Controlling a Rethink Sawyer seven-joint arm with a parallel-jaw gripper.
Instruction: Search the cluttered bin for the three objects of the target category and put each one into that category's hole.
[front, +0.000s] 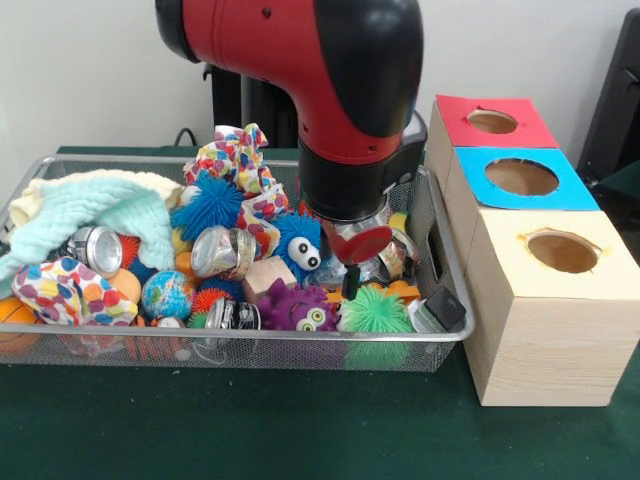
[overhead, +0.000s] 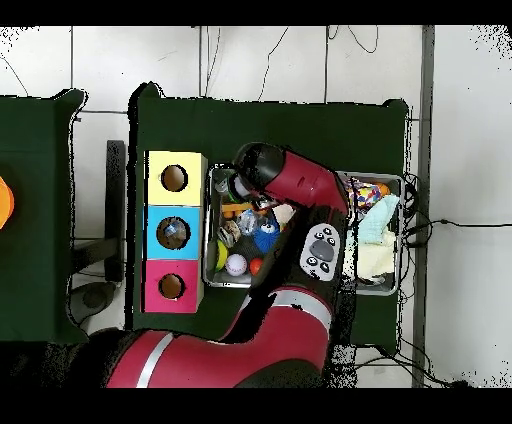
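The silver wire-mesh bin (front: 250, 160) is full of mixed toys: a green spiky ball (front: 377, 310), a purple spiky monster (front: 300, 308), a blue fuzzy toy with eyes (front: 298, 245), a globe ball (front: 167, 294), a wooden block (front: 268, 273) and shiny tins (front: 222, 250). My gripper (front: 352, 280) hangs low in the bin's right part, just above the green spiky ball, under a red disc on the wrist. It holds nothing. In the overhead view the arm (overhead: 300, 185) covers the bin's (overhead: 392, 180) middle.
Three pale wooden boxes with round holes stand beside the bin: red top (front: 492, 121), blue top (front: 521, 177), yellow top (front: 562, 252). A mint and cream cloth (front: 100, 205), a patterned cloth (front: 240, 160) and a polka-dot pouch (front: 70, 292) fill the bin's left part.
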